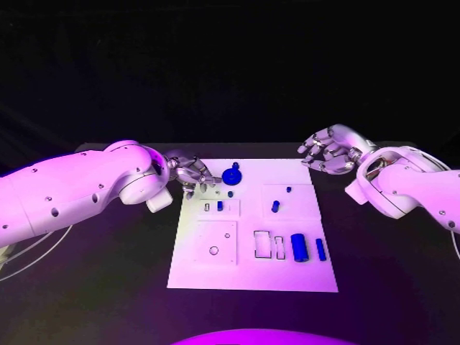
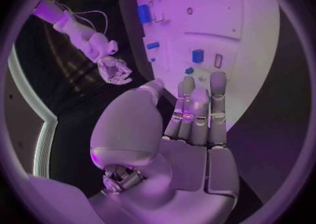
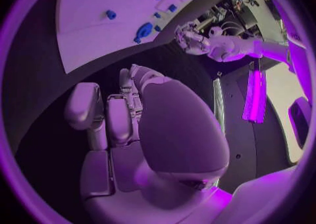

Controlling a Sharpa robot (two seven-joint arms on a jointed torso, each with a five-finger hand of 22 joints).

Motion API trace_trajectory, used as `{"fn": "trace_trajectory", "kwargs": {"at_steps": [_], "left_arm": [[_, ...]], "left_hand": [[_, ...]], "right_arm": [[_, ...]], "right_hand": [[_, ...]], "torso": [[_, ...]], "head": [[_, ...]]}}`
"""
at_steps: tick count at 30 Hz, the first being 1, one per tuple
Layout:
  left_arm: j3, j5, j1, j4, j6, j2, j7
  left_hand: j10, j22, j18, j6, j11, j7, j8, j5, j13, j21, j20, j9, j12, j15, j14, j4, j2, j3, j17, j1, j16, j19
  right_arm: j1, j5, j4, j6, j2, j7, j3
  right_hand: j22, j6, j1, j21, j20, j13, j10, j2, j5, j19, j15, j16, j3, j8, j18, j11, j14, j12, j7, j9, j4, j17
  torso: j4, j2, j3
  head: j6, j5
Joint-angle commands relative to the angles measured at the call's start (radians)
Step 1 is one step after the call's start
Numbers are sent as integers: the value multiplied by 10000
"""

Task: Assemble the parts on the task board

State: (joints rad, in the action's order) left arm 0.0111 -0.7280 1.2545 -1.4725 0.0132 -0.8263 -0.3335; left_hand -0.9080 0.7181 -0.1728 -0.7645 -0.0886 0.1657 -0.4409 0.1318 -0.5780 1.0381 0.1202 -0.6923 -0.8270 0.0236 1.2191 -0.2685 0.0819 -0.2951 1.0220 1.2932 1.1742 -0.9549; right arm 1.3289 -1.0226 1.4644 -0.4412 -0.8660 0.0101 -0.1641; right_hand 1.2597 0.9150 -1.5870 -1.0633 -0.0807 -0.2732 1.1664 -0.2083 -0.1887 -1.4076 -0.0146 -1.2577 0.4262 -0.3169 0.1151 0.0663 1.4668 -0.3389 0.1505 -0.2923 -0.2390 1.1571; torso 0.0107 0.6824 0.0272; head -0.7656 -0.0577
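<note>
L hand [image 1: 194,175] over task board [image 1: 253,277] edge; R hand [image 1: 328,151] off-board.

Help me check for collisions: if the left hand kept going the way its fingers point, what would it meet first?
Probably the task board: in the left wrist view the left hand has its fingers aimed over its near edge, toward a small blue part. Its height above the board is unclear.

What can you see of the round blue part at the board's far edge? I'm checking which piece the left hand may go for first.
The round blue part looks like a dark blue disc with a small knob sticking out from its far edge, smooth like plastic. It sits on the white board near its far edge, left of centre, apparently upright. The left hand hovers just beside it with fingers curled toward it; they are not touching it. A tiny blue piece lies just nearer.
</note>
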Motion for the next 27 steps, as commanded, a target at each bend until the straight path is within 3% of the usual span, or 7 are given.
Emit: {"fn": "trace_trajectory", "kwargs": {"at_steps": [1,5,6,9,13,23,27], "left_arm": [[9,2258,14,-97,619,-185,3561],[40,3232,2,-241,820,-491,4990],[48,3443,-3,-273,890,-566,5225],[83,4161,-26,-341,1132,-803,5890],[138,4924,-50,-339,1395,-964,6368],[205,5712,-190,-302,1544,-1081,6819],[210,5792,-227,-284,1545,-1078,6850]], "left_hand": [[390,-820,-110,46,-108,46,26,-3,639,-1023,162,269,675,134,-1530,-16,251,-610,-1788,924,-1615,531],[418,-1281,-92,81,-249,134,122,-30,1307,-1737,287,694,1239,239,-1901,-203,557,-875,-2229,1127,-2040,518],[666,-1535,-76,133,-379,196,212,-38,1703,-2167,373,918,1733,338,-2306,-194,670,-977,-2499,1195,-2415,671],[462,-1886,-105,43,-379,250,254,-43,2240,-2675,449,1278,2194,408,-2344,-172,882,-1001,-2866,1250,-2672,515],[343,-2014,-106,-13,-379,250,247,-30,2438,-2855,445,1432,2327,404,-2350,-129,892,-1054,-3004,1364,-2735,413],[298,-2078,-102,-21,-406,299,250,-17,2552,-2948,441,1526,2404,420,-2373,-105,891,-1097,-3077,1442,-2760,357],[291,-2088,-101,-21,-413,308,250,-20,2569,-2963,443,1541,2415,426,-2375,-113,896,-1094,-3088,1436,-2762,349]], "right_arm": [[-25,-3142,92,992,57,-1393,0],[-50,-4046,66,1321,205,-1815,-1],[-64,-4266,42,1390,261,-1881,-1],[-142,-4803,-20,1593,410,-1995,-3],[-274,-5220,-84,1779,565,-2029,-9],[-639,-5818,-191,2022,899,-1981,-16],[-692,-5934,-173,2017,957,-1982,-17]], "right_hand": [[109,158,310,-102,-21,109,234,-213,244,-26,-26,8,429,131,-199,-39,141,266,-21,62,30,-36],[102,242,815,-31,-65,327,156,-452,566,23,27,42,586,243,-188,12,149,764,-32,90,-115,-91],[17,252,960,127,-87,440,11,-554,606,86,58,102,590,275,-162,42,131,994,-51,93,-162,-170],[-83,292,1117,327,-121,645,-136,-718,757,170,107,150,593,319,-125,97,112,1358,-60,86,-159,-233],[-120,305,1193,426,-149,840,-251,-791,857,218,145,170,563,376,-108,138,90,1671,-68,81,-87,-262],[-45,309,1254,340,-159,1094,-445,-799,849,181,168,37,419,465,-120,154,135,2037,-81,82,58,-132],[72,343,1243,147,-155,1141,-417,-773,804,104,160,-94,422,471,-154,142,188,2079,-92,76,92,20]], "torso": [[-12,40,-11],[-8,38,-9],[-19,39,-6],[-20,48,2],[27,42,-20],[-12,40,-13],[7,53,-16]], "head": [[76,137],[90,184],[104,186],[145,213],[134,252],[112,215],[98,218]]}}
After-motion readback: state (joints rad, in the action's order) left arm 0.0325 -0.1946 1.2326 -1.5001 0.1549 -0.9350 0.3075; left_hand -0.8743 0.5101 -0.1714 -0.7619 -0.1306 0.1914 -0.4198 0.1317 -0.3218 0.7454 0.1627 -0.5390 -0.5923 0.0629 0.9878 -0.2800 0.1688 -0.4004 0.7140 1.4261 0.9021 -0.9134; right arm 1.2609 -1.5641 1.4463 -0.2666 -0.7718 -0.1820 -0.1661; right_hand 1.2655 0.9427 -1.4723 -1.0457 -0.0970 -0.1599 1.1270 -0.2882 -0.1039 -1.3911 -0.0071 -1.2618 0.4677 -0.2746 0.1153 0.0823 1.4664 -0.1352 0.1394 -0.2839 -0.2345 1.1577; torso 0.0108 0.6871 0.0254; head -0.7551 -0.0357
